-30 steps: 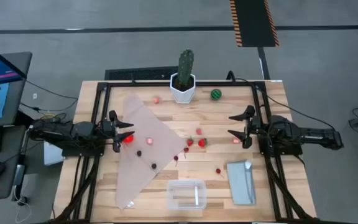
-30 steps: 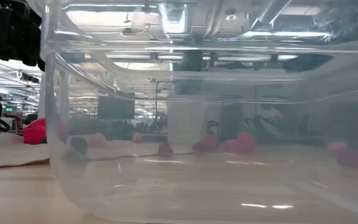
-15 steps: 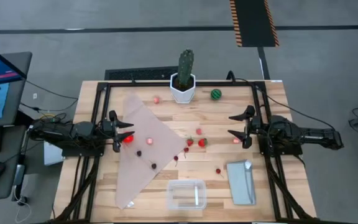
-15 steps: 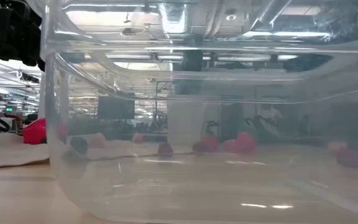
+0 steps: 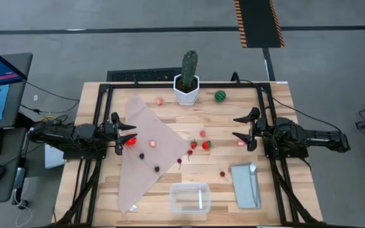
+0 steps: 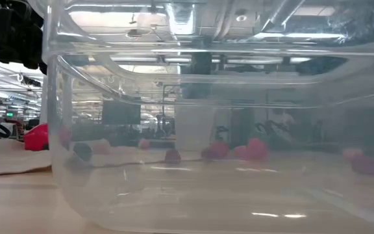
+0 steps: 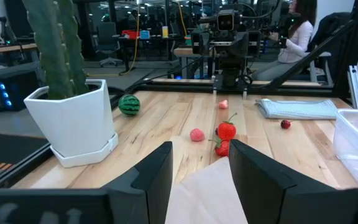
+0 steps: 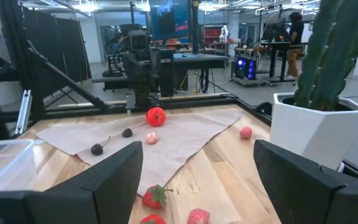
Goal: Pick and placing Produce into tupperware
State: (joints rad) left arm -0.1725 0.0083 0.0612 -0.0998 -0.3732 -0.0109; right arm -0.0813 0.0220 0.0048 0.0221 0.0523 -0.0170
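Your table (image 5: pixel 277 95) carries, largest first, the beige cloth (image 5: pixel 147 149), the cactus (image 5: pixel 189 71), the empty tupperware (image 5: pixel 190 197) at its near edge, then scattered produce (image 5: pixel 198 144). Your left gripper (image 5: pixel 127 141) hangs part open above a red tomato on the cloth; your right gripper (image 5: pixel 243 131) waits opposite, jaws spread.

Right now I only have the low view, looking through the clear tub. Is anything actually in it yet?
Observer: No. From above, the tupperware is empty.
Operator: Where is the left arm?
Observer: The left gripper is over the beige cloth, right at a red tomato.
Operator: And the right?
Observer: The right gripper is open above bare wood, next to a pink bit.
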